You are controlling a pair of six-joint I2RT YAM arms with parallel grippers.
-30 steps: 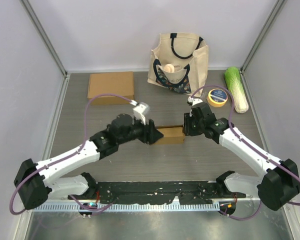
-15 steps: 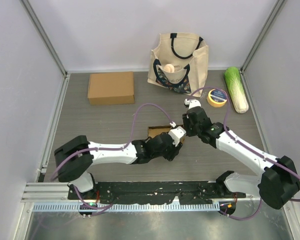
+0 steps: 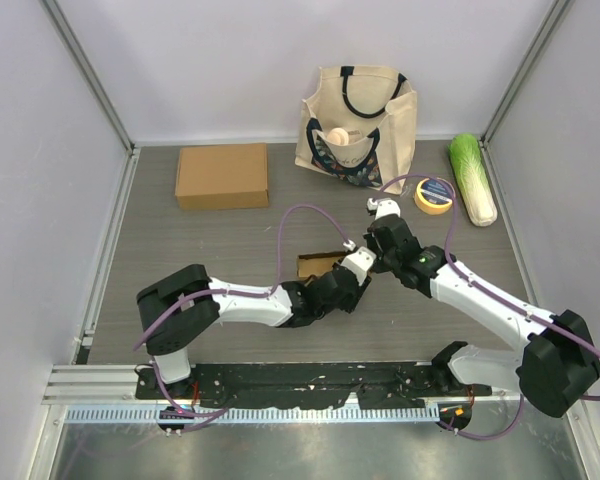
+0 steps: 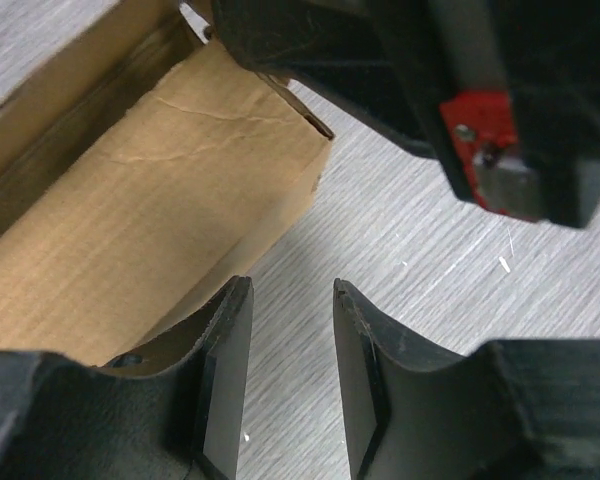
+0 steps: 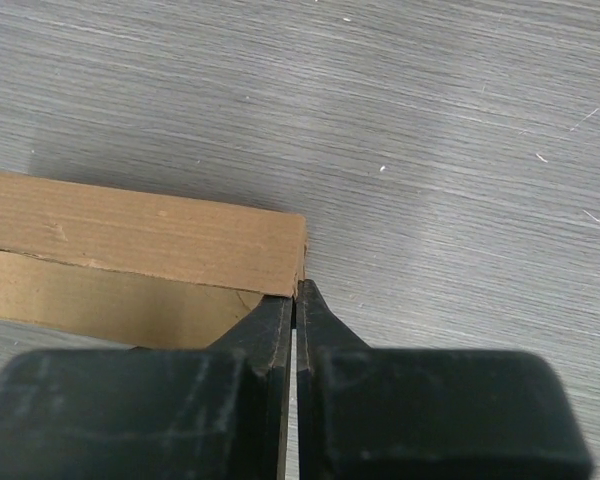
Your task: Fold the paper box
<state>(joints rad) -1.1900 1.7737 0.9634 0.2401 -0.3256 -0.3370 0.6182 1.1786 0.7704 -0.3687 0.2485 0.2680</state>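
Brown paper box lying at mid table; left gripper at its right end, jaws apart, gripping nothing, one finger just beside the cardboard edge; right gripper pressed together, tips touching the box's corner.

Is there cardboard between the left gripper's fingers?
No: the left gripper stands open, only table showing in its gap; the paper box lies beside it.
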